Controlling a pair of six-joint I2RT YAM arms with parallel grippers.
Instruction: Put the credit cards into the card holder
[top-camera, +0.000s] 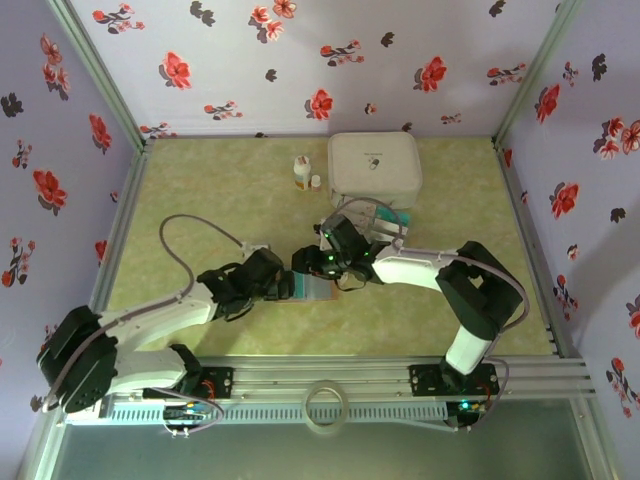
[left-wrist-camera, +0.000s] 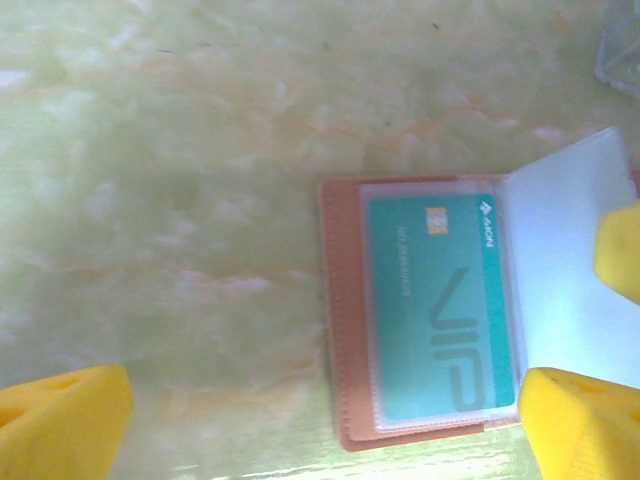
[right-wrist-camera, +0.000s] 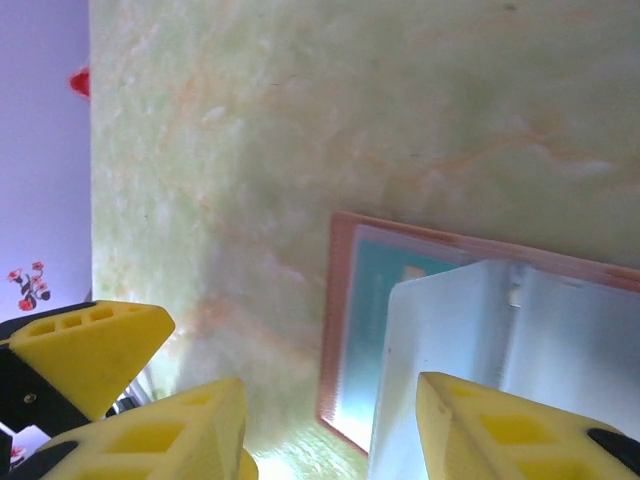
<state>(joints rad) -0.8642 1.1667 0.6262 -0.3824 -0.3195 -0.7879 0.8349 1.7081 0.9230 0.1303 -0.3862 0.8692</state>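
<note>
So the card holder (left-wrist-camera: 340, 300) is lying open and flat on the green marbled table (top-camera: 200, 200), roughly in the middle of it, between the two grippers. A teal card (left-wrist-camera: 440, 300) with "VIP" printed on it is sitting inside a clear sleeve on the brown side, face up. The pale see-through flap (right-wrist-camera: 480, 340) of the holder is standing up off the teal card rather than lying flat. The left gripper (left-wrist-camera: 320, 400) is hanging low over the holder with its yellow fingers (left-wrist-camera: 60, 420) spread wide, gripping nothing. The right gripper (right-wrist-camera: 320, 420) is sitting about half spread with table showing in the gap, and one of its fingers (right-wrist-camera: 500, 430) is resting right against the raised flap, though I can't tell if it's actually pressing on it. Further back, a few loose cards (top-camera: 388, 215) are lying just in front of a big white box (top-camera: 374, 165), and two small bottles (top-camera: 301, 172) are standing just left of that box.
</note>
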